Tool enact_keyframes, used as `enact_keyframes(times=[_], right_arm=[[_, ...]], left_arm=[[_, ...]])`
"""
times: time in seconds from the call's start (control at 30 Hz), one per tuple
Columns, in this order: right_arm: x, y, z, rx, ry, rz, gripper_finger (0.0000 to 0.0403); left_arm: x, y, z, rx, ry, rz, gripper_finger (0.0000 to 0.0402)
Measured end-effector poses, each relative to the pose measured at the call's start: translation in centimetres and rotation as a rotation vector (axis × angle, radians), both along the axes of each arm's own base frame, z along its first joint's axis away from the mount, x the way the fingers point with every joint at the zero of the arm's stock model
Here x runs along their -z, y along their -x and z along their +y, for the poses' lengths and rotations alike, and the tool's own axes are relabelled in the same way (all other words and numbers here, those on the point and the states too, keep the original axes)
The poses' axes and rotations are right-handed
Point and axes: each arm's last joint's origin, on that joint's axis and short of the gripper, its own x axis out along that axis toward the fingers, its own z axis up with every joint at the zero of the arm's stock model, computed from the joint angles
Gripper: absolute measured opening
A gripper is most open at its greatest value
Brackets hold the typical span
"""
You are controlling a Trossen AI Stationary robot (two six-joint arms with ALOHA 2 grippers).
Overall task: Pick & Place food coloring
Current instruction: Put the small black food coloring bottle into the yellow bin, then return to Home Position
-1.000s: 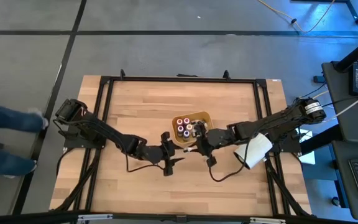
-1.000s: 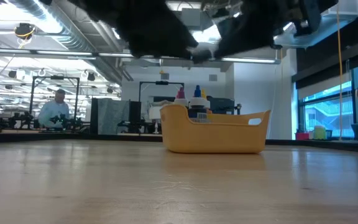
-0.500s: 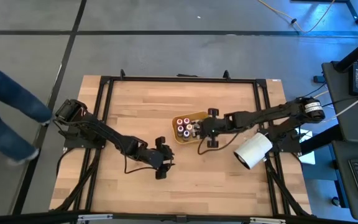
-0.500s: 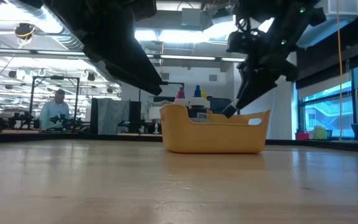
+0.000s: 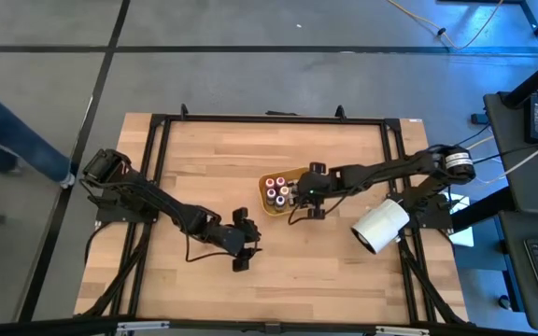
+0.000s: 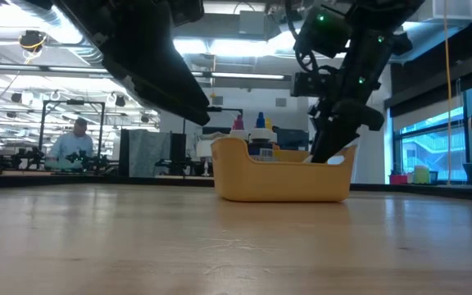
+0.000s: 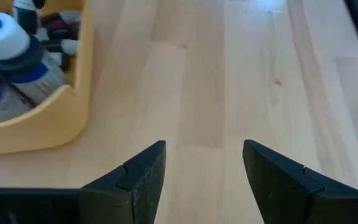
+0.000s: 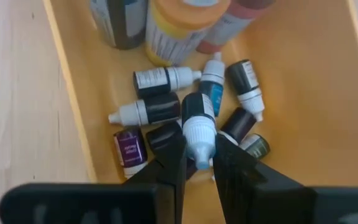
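My right hand (image 8: 197,155) hangs inside the yellow tray (image 8: 73,106), pinching one food coloring bottle (image 8: 197,121) above the loose pile, ready to release. My left hand (image 7: 204,165) waits spread apart beside the tray.

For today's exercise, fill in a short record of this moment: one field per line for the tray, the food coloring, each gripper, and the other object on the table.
tray: orange tray on the wooden table, right of centre
food coloring: tiny bottles lying jumbled in the tray beside larger upright bottles
right gripper: right gripper over the tray, shut on one small white-capped bottle
left gripper: left gripper open, holding nothing, above bare table near the tray
other object: white cylinder at the table's right edge
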Motion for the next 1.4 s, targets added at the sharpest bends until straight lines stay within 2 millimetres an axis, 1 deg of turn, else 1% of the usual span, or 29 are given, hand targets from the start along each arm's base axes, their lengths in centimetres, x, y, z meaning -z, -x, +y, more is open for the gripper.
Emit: enact_keyframes(times=[0.13, 0.23, 0.47, 0.6, 0.63, 0.7, 0.8, 0.9, 0.97, 1.03, 1.1, 1.23, 1.33, 1.4], right_arm=[[0.2, 0.0, 0.0, -0.002, 0.0, 0.006, 0.0073], [0.2, 0.0, 0.0, -0.003, 0.001, 0.007, 0.0079], [0.2, 0.0, 0.0, 0.001, -0.001, 0.006, 0.0121], [0.0, 0.0, 0.0, 0.007, -0.003, 0.0, 0.0138], [-0.4, 0.1, 0.0, 0.014, -0.006, -0.006, 0.014], [-1.7, 0.2, 0.0, 0.038, -0.002, -0.04, 0.0142], [-4.6, 0.7, 0.2, 0.069, 0.034, -0.151, 0.0141], [-7.1, 1.9, 0.6, 0.064, 0.104, -0.27, 0.0138], [-8.1, 3.1, 0.7, 0.063, 0.137, -0.348, 0.0138], [-8.4, 4.2, 0.6, 0.071, 0.143, -0.428, 0.0138], [-8.5, 5.7, 0.5, 0.065, 0.153, -0.482, 0.0138], [-8.1, 8.6, 0.5, 0.042, 0.136, -0.588, 0.0138], [-7.8, 10.5, 0.4, 0.068, 0.116, -0.735, 0.0138], [-7.3, 11.6, 0.4, 0.076, 0.108, -0.816, 0.0138]], left_arm=[[0.0, 0.1, -0.3, 0.044, 0.021, 0.01, 0.0212], [-0.8, 0.3, -0.3, 0.069, 0.027, -0.01, 0.0211], [-3.4, 1.1, 0.1, 0.138, -0.013, -0.102, 0.0209], [-3.9, 2.2, 1.2, 0.191, -0.004, -0.207, 0.0212], [-3.9, 2.7, 1.8, 0.212, 0.011, -0.237, 0.0212], [-3.8, 3.8, 2.9, 0.242, 0.037, -0.307, 0.0209], [-3.2, 5.8, 4.9, 0.284, 0.033, -0.364, 0.0208], [-2.7, 8.0, 7.0, 0.255, 0.028, -0.402, 0.021], [-2.3, 9.5, 8.4, 0.205, 0.025, -0.42, 0.0212], [-1.7, 11.2, 9.6, 0.168, 0.022, -0.441, 0.0211], [-1.2, 12.7, 10.5, 0.147, 0.015, -0.484, 0.0209], [0.4, 15.3, 11.9, 0.105, 0.012, -0.571, 0.0208], [1.5, 16.7, 12.6, 0.07, 0.039, -0.614, 0.0211], [2.0, 17.3, 13.0, 0.035, 0.054, -0.634, 0.0212]])
